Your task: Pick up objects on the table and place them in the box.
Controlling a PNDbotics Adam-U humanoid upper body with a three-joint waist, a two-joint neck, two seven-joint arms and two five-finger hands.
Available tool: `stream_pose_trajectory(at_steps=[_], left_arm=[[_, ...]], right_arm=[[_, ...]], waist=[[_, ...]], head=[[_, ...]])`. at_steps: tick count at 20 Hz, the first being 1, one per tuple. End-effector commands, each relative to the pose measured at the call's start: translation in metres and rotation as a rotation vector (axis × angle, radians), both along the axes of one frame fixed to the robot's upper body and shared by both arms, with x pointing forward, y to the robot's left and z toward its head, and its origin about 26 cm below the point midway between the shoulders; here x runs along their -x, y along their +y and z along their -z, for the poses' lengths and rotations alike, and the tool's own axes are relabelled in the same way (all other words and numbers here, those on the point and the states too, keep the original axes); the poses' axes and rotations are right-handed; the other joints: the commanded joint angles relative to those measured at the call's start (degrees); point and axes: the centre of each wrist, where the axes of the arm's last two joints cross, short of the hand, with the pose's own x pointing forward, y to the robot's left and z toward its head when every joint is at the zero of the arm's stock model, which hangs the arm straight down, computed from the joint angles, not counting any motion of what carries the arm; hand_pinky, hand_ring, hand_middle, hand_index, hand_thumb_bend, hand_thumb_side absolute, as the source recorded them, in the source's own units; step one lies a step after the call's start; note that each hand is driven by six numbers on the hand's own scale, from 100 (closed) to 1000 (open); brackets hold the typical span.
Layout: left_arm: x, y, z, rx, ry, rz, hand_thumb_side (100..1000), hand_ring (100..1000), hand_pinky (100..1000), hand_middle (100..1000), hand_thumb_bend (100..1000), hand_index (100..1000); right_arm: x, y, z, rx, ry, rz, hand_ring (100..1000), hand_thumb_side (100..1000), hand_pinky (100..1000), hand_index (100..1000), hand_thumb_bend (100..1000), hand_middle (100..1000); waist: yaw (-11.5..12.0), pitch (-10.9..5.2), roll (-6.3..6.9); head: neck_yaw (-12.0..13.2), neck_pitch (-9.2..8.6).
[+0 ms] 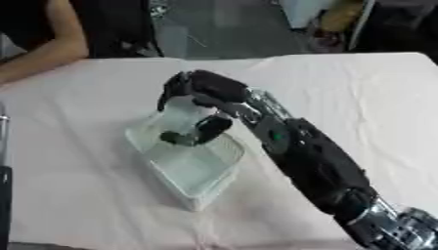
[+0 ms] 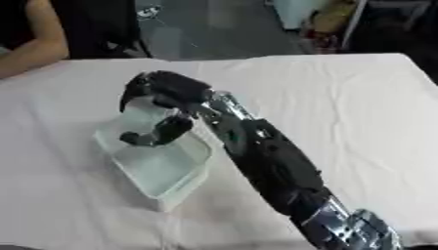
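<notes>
White cloth covered the table (image 1: 94,205), wrinkled in places, with a dark floor beyond its far edge. On it sat a clear, rectangular plastic box (image 1: 195,172), lying askew near the middle. The right hand (image 1: 198,92), black with silver joints, reached in from the lower right corner and hung over the far end of the box, its fingers and thumb curled downward into it. Whether they closed on anything could not be told. No loose objects showed on the cloth.
</notes>
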Motion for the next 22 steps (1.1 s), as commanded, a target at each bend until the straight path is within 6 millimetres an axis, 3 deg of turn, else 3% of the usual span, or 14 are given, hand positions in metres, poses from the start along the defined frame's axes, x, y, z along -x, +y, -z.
stream_pose_trajectory(at_steps=[1,3,5,14,17,22], left_arm=[[0.002,-0.002,-0.010,-0.006,-0.036,0.012,702,601,553,657,145,784],[0.002,-0.001,-0.009,-0.006,-0.035,0.011,703,601,553,657,145,784],[0.002,-0.001,-0.009,-0.006,-0.033,0.010,705,601,553,657,143,784],[0.002,-0.001,-0.008,-0.008,-0.029,0.009,706,601,553,657,142,783],[0.003,0.000,-0.008,-0.008,-0.027,0.006,706,601,553,657,141,783],[0.003,0.002,-0.007,-0.010,-0.023,-0.002,707,601,552,657,139,783]], right_arm=[[-0.002,0.002,-0.002,0.061,0.028,-0.053,814,843,809,854,100,809],[-0.003,0.000,-0.006,0.069,0.037,-0.058,918,961,920,941,100,922],[-0.004,-0.002,-0.012,0.058,0.032,-0.058,981,1000,978,991,100,988],[-0.005,-0.011,-0.035,-0.017,-0.029,-0.001,1000,1000,1000,1000,100,1000],[-0.008,-0.023,-0.059,-0.057,-0.099,0.048,1000,1000,1000,1000,100,1000],[0.001,-0.059,-0.113,-0.197,-0.265,0.176,1000,928,1000,1000,100,1000]], waist=[[0.0,-0.57,0.19],[-0.1,-0.62,0.21],[-0.2,-0.66,0.22],[-0.3,-0.75,0.20],[-0.5,-0.89,0.16],[-0.9,-1.02,0.11]], head=[[0.1,-0.55],[0.0,-0.52],[0.0,-0.57],[0.2,-0.56],[0.4,-0.63],[1.0,-0.59]])
